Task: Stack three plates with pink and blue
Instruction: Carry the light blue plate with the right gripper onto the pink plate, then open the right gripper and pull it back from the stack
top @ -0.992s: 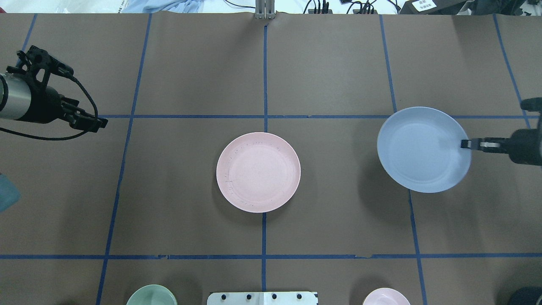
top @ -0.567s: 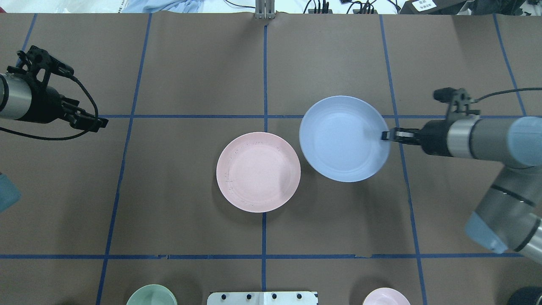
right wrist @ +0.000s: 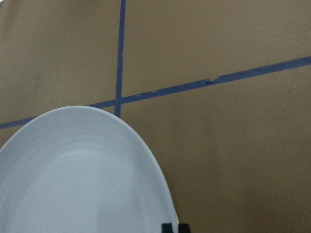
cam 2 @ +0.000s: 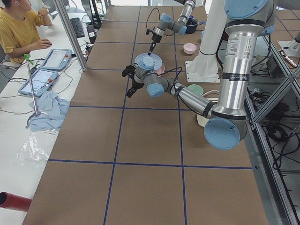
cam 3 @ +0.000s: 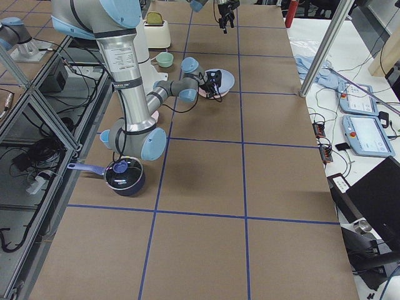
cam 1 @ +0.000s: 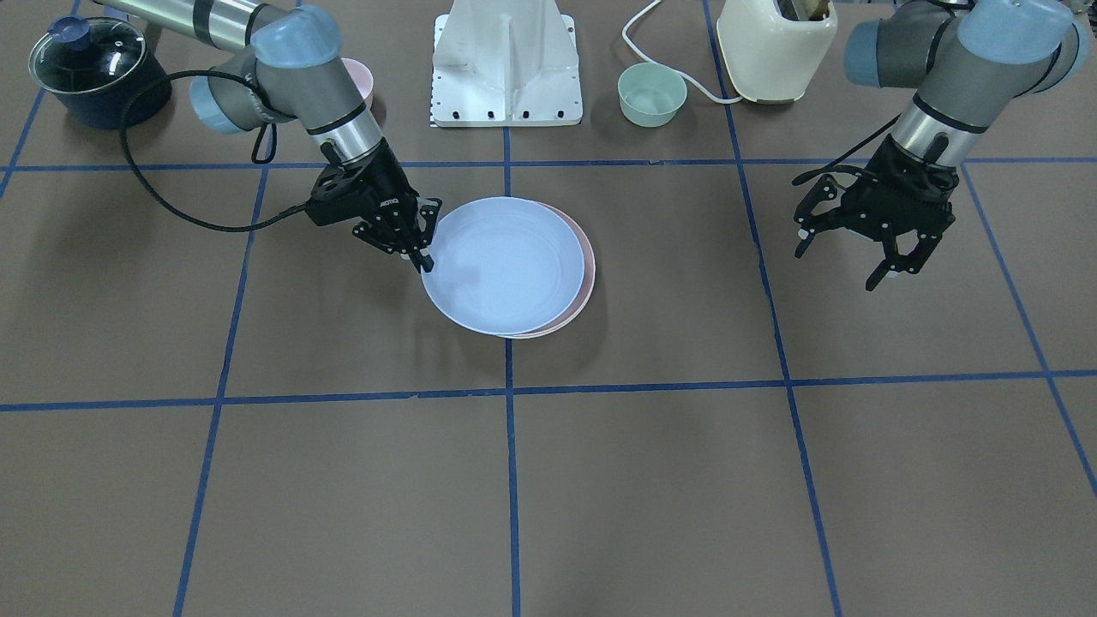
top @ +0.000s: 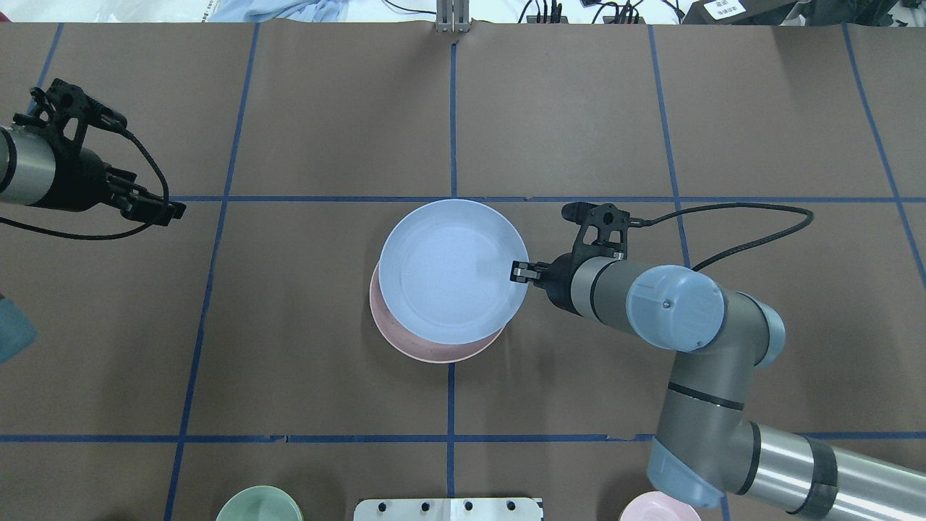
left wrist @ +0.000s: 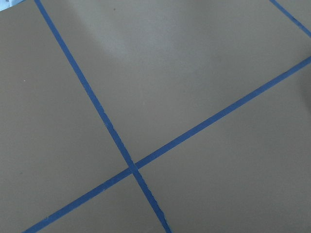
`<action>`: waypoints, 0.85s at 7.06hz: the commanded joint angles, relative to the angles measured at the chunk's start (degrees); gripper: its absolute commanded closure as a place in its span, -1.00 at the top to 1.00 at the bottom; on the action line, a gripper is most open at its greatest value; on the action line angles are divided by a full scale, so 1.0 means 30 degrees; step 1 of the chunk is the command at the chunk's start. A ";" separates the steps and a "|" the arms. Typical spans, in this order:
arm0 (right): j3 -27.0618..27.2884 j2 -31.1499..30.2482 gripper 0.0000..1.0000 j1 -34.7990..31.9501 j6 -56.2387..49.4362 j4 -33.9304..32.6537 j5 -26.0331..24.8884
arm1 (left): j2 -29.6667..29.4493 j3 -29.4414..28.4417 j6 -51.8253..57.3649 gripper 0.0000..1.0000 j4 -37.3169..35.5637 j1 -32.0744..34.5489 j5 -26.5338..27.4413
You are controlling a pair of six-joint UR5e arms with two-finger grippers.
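My right gripper (top: 518, 271) is shut on the rim of the light blue plate (top: 452, 271) and holds it over the pale pink plate (top: 434, 352), which lies at the table's middle. The blue plate covers most of the pink one and sits a little off-centre; I cannot tell whether they touch. In the front-facing view the right gripper (cam 1: 422, 255) pinches the blue plate (cam 1: 501, 266), and a crescent of the pink plate (cam 1: 586, 266) shows. The blue plate fills the lower left of the right wrist view (right wrist: 82, 179). My left gripper (cam 1: 844, 261) is open and empty, far to the side. No third plate is in view.
Near the robot's base (cam 1: 506, 68) stand a green bowl (cam 1: 651, 94), a pink bowl (cam 1: 362, 77), a cream toaster (cam 1: 776, 43) and a dark lidded pot (cam 1: 90, 68). A light blue part of my left arm shows at the table's left edge.
My right arm has carried the blue plate from the table's right side leftward until it is over the pink plate. The left arm has not moved.
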State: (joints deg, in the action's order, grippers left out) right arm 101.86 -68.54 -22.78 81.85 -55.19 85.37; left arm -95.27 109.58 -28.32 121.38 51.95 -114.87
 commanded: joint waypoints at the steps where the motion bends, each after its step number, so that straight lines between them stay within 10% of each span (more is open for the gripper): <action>1: -0.0261 0.0900 -0.61 0.0475 0.0051 -0.0791 -0.0331 | 0.0000 -0.0052 0.0008 1.00 0.0000 -0.0001 0.0000; 2: -0.0261 0.1048 0.96 0.0475 0.0080 -0.1345 -0.0534 | 0.0000 0.0006 -0.0021 1.00 0.0000 -0.0001 0.0000; 4: 0.0378 0.1371 1.00 0.0214 0.0023 -0.4085 -0.0801 | 0.0000 -0.0052 -0.0021 1.00 0.0000 -0.0001 0.0000; 6: 0.3501 0.1342 1.00 -0.1855 -0.0880 -1.0458 0.2400 | 0.0029 -0.0198 0.0008 1.00 0.0000 -0.0001 -0.0029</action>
State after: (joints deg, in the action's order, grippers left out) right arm 106.72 -64.51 -24.33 81.00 -74.86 86.26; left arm -95.26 109.27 -28.33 121.38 51.94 -114.93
